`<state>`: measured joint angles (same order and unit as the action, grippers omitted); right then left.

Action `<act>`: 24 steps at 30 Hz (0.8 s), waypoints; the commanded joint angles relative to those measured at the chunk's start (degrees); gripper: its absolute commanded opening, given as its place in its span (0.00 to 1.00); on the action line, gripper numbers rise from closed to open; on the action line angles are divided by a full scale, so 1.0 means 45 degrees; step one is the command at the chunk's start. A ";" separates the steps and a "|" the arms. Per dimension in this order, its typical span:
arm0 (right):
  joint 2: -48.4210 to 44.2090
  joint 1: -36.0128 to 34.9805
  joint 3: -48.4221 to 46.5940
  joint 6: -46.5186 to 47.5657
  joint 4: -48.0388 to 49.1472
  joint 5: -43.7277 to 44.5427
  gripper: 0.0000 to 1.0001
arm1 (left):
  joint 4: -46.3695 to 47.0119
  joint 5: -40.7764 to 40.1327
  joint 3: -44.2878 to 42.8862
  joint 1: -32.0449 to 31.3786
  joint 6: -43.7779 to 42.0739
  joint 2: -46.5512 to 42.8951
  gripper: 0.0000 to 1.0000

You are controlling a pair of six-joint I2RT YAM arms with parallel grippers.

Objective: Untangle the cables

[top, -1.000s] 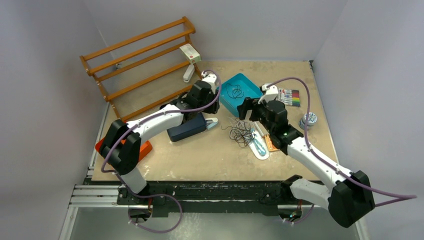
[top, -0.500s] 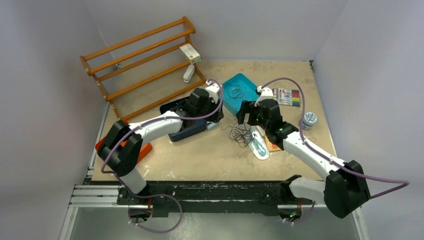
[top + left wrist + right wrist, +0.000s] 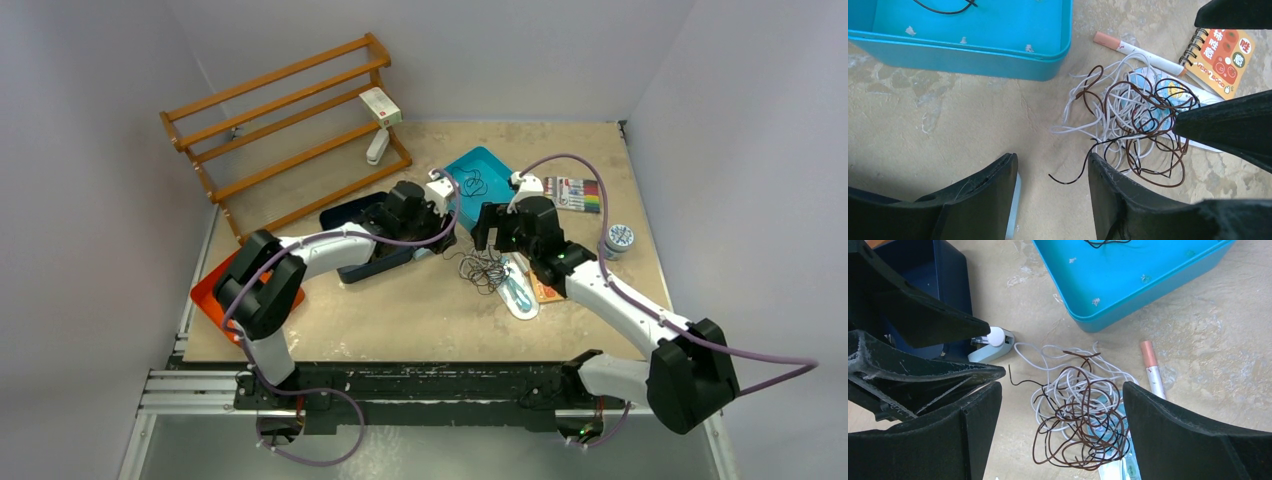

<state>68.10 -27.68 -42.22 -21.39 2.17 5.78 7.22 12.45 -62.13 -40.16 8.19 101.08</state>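
Tan table point(image 3: 400, 320): white and brown cables point(image 3: 1128, 120) tangled in a heap just beside teal bin point(image 3: 973, 55), black cable point(image 3: 470, 183) lying inside it. Left hand point(image 3: 1051, 160) released, near heap; right hand point(image 3: 1062, 390) released, above heap, jaws straddling it

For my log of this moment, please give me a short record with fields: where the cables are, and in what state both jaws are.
tangle: white and brown cables looped together on the table
dark cable: apart from the tangle, inside the blue bin
left jaws: open, holding nothing, beside the tangle
right jaws: open, holding nothing, one on each side of the tangle
nearby: pen, notebook
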 commanded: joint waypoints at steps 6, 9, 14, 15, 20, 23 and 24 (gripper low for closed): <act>0.0099 0.0063 -0.0602 0.0052 -0.0043 -0.0300 0.92 | 0.1175 0.0738 -0.0285 -0.0039 -0.0710 0.0600 0.55; 0.0049 0.0092 -0.0575 -0.0056 -0.0090 -0.0217 0.92 | 0.1345 0.0890 -0.0415 -0.0025 -0.0751 0.0914 0.54; -0.0111 0.0097 -0.0326 -0.0380 -0.0084 -0.0099 0.92 | 0.1841 0.1185 -0.0620 -0.0034 -0.0652 0.1250 0.52; -0.0137 0.0102 -0.0267 -0.0445 -0.0067 -0.0077 0.92 | 0.1933 0.1224 -0.0675 -0.0039 -0.0636 0.1306 0.51; -0.0280 0.0137 0.0101 -0.0722 0.0113 -0.0082 0.92 | 0.2482 0.1232 -0.0740 -0.0027 -0.0542 0.1445 0.48; -0.0289 0.0156 0.0235 -0.0793 0.0174 -0.0146 0.92 | 0.2597 0.1290 -0.0862 -0.0040 -0.0566 0.1601 0.47; -0.0289 0.0160 0.0257 -0.0809 0.0192 -0.0151 0.92 | 0.2663 0.1325 -0.0906 -0.0037 -0.0552 0.1669 0.46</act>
<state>68.16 -27.24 -41.58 -23.64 2.00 4.95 14.11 16.53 -63.24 -40.21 6.33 108.01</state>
